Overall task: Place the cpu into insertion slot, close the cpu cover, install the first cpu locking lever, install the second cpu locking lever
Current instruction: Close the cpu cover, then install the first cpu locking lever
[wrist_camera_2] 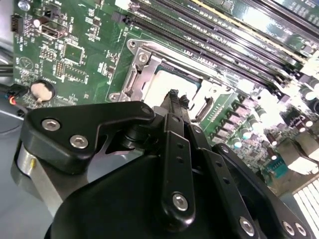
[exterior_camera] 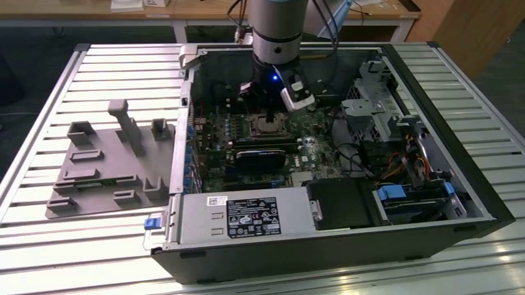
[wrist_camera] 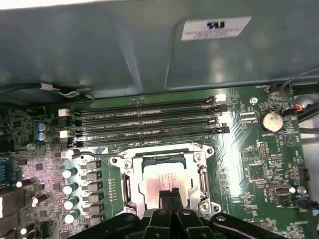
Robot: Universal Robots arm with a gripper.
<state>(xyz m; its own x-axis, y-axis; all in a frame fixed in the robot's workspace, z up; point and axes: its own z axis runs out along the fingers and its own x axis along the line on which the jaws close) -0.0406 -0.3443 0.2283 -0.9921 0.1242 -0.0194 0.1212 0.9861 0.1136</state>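
Note:
The cpu (wrist_camera: pixel 160 178) shows its silvery top inside the insertion slot (wrist_camera: pixel 124 186) on the green board, and in the second wrist view the cpu (wrist_camera_2: pixel 167 82) lies just beyond my fingertips. The silver cpu cover (wrist_camera: pixel 164 152) frames it and looks to lie flat. A thin wire locking lever (wrist_camera: pixel 94 153) runs along the board beside the socket. My gripper (wrist_camera: pixel 168 194) hangs right over the chip's near edge with its two black fingertips together and nothing between them. In the exterior view the gripper (exterior_camera: pixel 269 117) reaches down into the open computer case above the socket (exterior_camera: pixel 267 127).
Long black memory slots (wrist_camera: pixel 149 117) lie just past the socket, with a coin cell (wrist_camera: pixel 271 120) to one side. A black card (exterior_camera: pixel 262 157) and power supply (exterior_camera: pixel 242 218) sit nearer in the case. A grey fixture (exterior_camera: pixel 107 166) stands on the slatted table at the exterior view's left.

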